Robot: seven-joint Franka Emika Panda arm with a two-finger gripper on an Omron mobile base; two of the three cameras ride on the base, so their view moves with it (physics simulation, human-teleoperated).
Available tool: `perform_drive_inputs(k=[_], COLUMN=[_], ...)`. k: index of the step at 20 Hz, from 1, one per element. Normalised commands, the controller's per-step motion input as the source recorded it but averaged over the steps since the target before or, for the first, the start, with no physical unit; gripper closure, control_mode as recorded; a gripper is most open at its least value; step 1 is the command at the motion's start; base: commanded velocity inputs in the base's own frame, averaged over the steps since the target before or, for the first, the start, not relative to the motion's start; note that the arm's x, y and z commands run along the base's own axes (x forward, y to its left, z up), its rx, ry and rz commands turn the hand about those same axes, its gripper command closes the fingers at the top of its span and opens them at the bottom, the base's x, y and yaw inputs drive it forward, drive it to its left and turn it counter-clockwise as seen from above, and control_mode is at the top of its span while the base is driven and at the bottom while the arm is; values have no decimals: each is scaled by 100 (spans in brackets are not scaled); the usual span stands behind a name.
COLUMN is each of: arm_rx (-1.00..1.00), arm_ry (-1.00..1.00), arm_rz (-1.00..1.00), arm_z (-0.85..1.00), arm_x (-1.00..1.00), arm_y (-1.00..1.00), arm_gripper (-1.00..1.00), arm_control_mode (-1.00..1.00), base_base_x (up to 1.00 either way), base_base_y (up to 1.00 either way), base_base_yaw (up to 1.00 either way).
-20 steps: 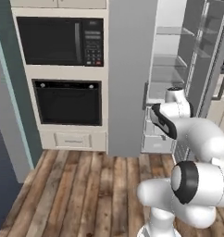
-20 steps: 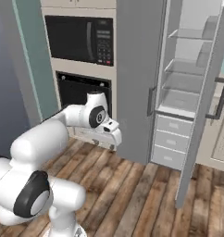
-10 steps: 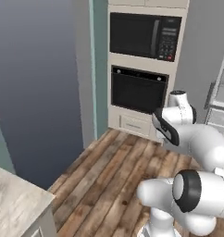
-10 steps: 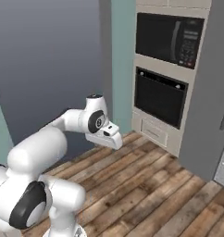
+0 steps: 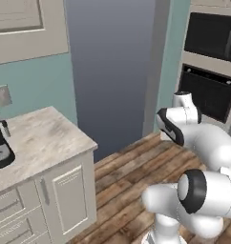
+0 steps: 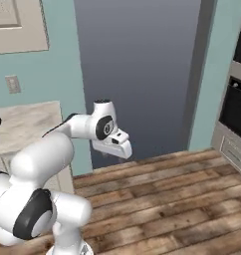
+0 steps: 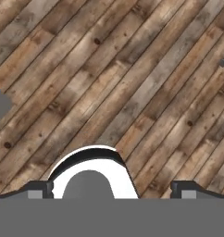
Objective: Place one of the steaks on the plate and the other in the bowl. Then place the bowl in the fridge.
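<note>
My white two-finger gripper [image 6: 123,149] hangs folded close to my body, jaws spread wide and holding nothing, pointing down at the brown wooden plank floor [image 7: 132,83], probably tucked in for driving. None of the steaks, plate, bowl or fridge is in sight here. A pale marble counter [image 5: 38,138] with a black coffee machine [image 5: 0,143] stands nearby; a black built-in oven [image 5: 210,93] lies beyond.
</note>
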Motion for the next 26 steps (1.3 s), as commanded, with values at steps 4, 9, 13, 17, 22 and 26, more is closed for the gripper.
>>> perform_drive_inputs(k=[4, 9, 13, 17, 22, 26], arm_rx=[0, 0, 0, 0, 0, 0], arm_ry=[0, 0, 0, 0, 0, 0], arm_rz=[0, 0, 0, 0, 0, 0], arm_z=[0, 0, 0, 0, 0, 0], arm_x=[0, 0, 0, 0, 0, 0], arm_y=[0, 0, 0, 0, 0, 0], arm_gripper=[-100, -100, -100, -100, -100, -100], arm_control_mode=[100, 100, 100, 100, 100, 100], base_base_x=[-100, -94, -50, -34, -4, 0], base_base_y=[0, 33, 100, 100, 100, 100], base_base_yaw=[52, 49, 37, 25, 33, 48])
